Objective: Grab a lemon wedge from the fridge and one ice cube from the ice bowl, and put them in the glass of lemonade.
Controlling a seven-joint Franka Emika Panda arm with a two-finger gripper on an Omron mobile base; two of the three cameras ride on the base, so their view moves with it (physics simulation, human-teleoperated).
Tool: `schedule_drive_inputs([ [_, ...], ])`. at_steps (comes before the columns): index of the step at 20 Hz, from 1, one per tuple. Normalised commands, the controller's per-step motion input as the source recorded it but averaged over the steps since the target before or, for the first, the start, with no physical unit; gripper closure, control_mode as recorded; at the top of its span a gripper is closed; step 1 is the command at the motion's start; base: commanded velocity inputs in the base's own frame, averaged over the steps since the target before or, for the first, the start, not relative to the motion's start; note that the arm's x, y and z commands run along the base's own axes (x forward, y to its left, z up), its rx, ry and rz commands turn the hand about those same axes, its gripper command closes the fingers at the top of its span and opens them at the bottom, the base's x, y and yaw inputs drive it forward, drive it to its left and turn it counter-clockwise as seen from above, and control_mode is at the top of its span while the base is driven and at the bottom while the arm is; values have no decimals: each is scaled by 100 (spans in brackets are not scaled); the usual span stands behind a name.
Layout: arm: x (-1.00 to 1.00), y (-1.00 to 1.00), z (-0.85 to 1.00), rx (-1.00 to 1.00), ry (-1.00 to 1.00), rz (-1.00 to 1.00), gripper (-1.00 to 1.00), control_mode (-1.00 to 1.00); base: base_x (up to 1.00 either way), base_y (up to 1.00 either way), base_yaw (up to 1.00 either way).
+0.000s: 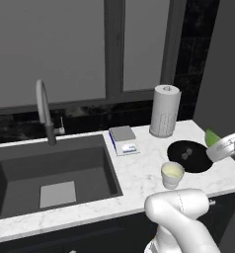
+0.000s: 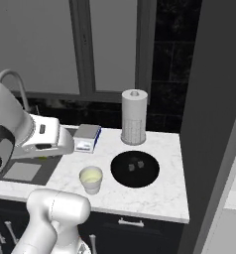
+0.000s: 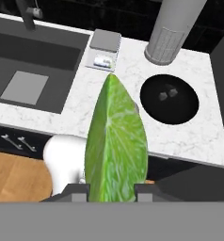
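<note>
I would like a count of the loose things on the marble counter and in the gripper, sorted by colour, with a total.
Black: 1, the ice bowl
White: 1, the paper-towel roll
Grey: 1, the small scale
Pale with yellowish-green liquid: 1, the glass of lemonade
Green: 1, the lemon wedge in the gripper
Translucent: 2, the ice cubes in the bowl
Total: 7

Lime-green lemon wedge [image 3: 116,146]; black ice bowl [image 3: 151,106]; white grey-veined marble counter [image 3: 128,120].

Base views flanking, sharing counter [image 1: 139,168]
</note>
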Motion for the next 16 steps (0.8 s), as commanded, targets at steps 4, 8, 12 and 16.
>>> schedule_drive_inputs([
  [4, 64, 16, -25, 0, 19, 0, 100, -100, 0, 0, 0],
  [8, 45, 2, -42, 0, 11, 0, 100, -100, 0, 0, 0],
  [12, 28, -4, -54, 4, 2, 0, 100, -100, 0, 0, 0],
  [16, 20, -6, -74, 1, -3, 0, 100, -100, 0, 0, 0],
])
